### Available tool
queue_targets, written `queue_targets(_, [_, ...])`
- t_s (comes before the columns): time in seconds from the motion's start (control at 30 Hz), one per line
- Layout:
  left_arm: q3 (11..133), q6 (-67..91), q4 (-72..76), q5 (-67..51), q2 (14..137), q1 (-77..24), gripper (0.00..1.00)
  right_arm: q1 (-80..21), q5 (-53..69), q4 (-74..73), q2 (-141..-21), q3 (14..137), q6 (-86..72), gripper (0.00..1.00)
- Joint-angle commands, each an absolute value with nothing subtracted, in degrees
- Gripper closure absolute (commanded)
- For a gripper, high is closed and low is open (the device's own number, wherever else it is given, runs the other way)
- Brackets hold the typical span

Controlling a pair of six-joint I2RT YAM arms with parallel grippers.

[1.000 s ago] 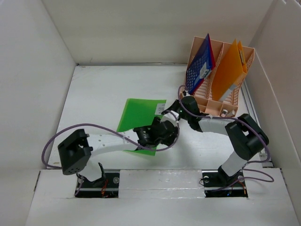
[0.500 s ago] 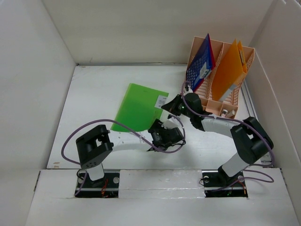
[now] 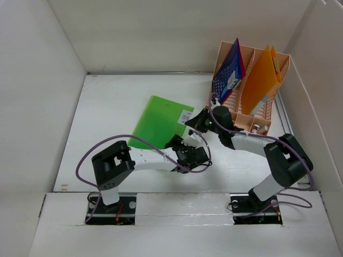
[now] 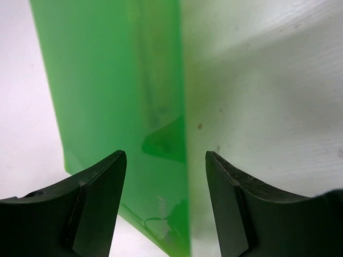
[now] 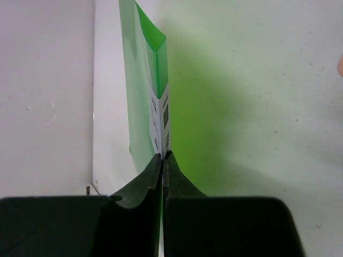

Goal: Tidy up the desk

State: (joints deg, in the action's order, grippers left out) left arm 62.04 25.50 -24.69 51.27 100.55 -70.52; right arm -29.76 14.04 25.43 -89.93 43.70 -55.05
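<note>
A green folder (image 3: 157,122) lies tilted over the white desk (image 3: 107,107), its right corner with a white label lifted. My right gripper (image 3: 194,121) is shut on that labelled corner; in the right wrist view the fingers (image 5: 155,176) pinch the folder's edge (image 5: 158,80). My left gripper (image 3: 179,143) is open at the folder's near edge. In the left wrist view one edge of the folder (image 4: 118,80) lies between the two fingers (image 4: 102,187), touching neither.
A peach-orange slotted file rack (image 3: 252,115) stands at the back right, holding a blue folder (image 3: 229,72) and an orange folder (image 3: 261,80). White walls enclose the desk on all sides. Purple cables loop from both arms.
The right gripper has pulled the folder's corner up. The left arm's elbow swung right and its gripper followed the folder's near edge.
</note>
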Motion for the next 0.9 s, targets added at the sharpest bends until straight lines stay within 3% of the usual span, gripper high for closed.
queue_targets(0.0, [63.9, 28.9, -28.6, 57.3, 100.4, -70.6, 0.43, -28.9, 17.0, 29.9, -89.7, 43.5, -55.1, 1.00])
queue_targets(0.17, [64.3, 30.8, -30.1, 57.9, 101.8, -70.6, 0.39, -28.3, 18.5, 29.7, -89.5, 42.9, -55.0, 1.00])
queue_targets(0.33, [63.5, 29.4, -27.3, 55.5, 101.5, -70.6, 0.41, -27.8, 20.0, 30.4, -89.2, 42.9, -54.7, 1.00])
queue_targets(0.43, [63.4, 28.7, -26.8, 55.4, 101.1, -70.0, 0.52, -27.8, 21.0, 30.6, -88.9, 43.0, -54.8, 1.00])
queue_targets(0.47, [63.0, 28.5, -26.5, 55.3, 101.0, -70.0, 0.63, -27.8, 21.7, 30.4, -88.9, 43.1, -54.4, 1.00])
queue_targets(0.53, [62.6, 28.2, -25.8, 54.4, 100.8, -70.0, 0.73, -27.8, 22.0, 29.7, -88.6, 43.0, -53.9, 1.00])
queue_targets(0.6, [62.7, 28.3, -26.1, 53.7, 100.7, -69.5, 1.00, -27.2, 23.0, 29.6, -88.6, 42.4, -54.1, 1.00])
queue_targets(0.77, [60.7, 28.3, -22.9, 51.9, 97.5, -69.5, 1.00, -26.6, 23.6, 30.0, -88.6, 41.0, -53.7, 1.00])
queue_targets(0.87, [58.4, 27.9, -19.4, 50.0, 94.1, -69.5, 1.00, -26.1, 24.6, 30.0, -88.9, 41.2, -53.4, 0.69])
